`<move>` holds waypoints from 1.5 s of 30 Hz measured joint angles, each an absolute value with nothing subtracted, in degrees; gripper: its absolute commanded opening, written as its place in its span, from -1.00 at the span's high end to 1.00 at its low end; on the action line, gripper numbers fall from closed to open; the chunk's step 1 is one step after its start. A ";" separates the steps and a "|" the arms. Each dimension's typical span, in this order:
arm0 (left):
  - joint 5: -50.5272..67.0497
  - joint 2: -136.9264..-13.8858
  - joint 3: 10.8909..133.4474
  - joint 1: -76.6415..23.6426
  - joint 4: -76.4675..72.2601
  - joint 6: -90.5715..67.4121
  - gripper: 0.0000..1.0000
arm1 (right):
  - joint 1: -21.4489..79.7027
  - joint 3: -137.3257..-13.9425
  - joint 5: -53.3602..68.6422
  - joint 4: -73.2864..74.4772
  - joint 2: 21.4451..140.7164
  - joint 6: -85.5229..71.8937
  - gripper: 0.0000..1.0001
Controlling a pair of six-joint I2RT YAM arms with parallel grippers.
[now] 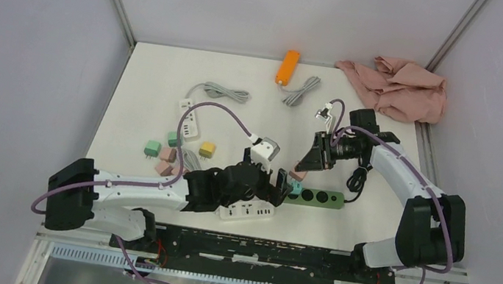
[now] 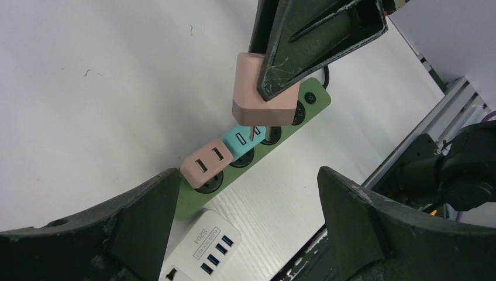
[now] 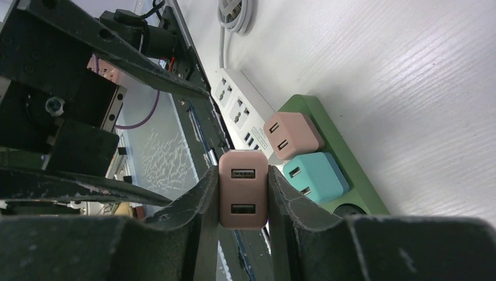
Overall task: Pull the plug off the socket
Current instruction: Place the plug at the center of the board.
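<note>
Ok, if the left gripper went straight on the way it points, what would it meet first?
Probably the pink plug held up in the right gripper, framed between the left gripper's open jaws; depth is hard to judge.

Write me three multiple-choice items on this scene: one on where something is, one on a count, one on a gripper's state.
1. Relative to the green power strip, where is the pink charger plug in the right gripper?
A. seated in it
B. lifted above it
C. lying beside it on the table

2. How many plugs sit in that strip?
A. one
B. two
C. four

3. The left gripper is:
A. open and empty
B. shut on a plug
C. shut on a cable

Answers:
1 B: its prongs hang bare above the sockets.
2 B: one seated pink plug and one teal plug.
3 A: its jaws stand wide apart, gripping nothing.
</note>
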State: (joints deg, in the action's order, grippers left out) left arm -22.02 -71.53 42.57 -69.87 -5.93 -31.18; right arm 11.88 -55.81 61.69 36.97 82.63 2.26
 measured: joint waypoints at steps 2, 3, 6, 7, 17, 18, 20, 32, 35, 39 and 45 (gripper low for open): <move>-22.24 -72.73 42.63 -70.17 -7.22 -29.43 -0.79 | 11.88 -55.88 61.76 36.84 83.29 1.43 0.89; -22.44 -73.67 43.13 -70.17 -7.44 -28.69 -0.77 | 11.88 -55.92 61.80 36.84 83.57 1.06 0.89; -22.63 -77.30 46.04 -70.15 -7.35 -27.42 -0.70 | 11.88 -55.92 61.95 36.84 83.99 0.32 0.89; -22.74 -78.74 47.53 -70.15 -7.31 -27.18 -0.68 | 11.88 -55.92 62.00 36.84 84.09 0.16 0.89; -27.53 -90.96 61.67 -70.15 -0.47 -26.59 0.15 | 11.88 -56.18 61.63 36.82 84.18 -0.43 0.88; -27.79 -91.50 62.30 -70.15 0.10 -26.52 0.18 | 11.79 -56.18 61.34 36.82 84.31 -0.43 0.88; -28.42 -92.36 63.44 -70.17 1.10 -26.55 0.28 | 11.49 -56.18 61.39 36.91 84.51 -0.34 0.87; -28.38 -92.64 63.92 -70.08 3.53 -26.55 -0.21 | 11.51 -56.36 61.78 36.84 84.53 -0.45 0.82; -28.34 -92.79 63.92 -70.08 3.92 -26.55 -0.15 | 11.57 -56.42 61.89 36.84 84.53 -0.47 0.82; -28.14 -92.86 63.92 -70.11 3.66 -26.57 0.44 | 11.62 -56.45 61.89 36.71 84.53 -0.62 0.75; -27.86 -92.86 63.92 -69.89 3.53 -26.52 0.94 | 11.62 -56.47 61.84 36.64 84.53 -0.80 0.03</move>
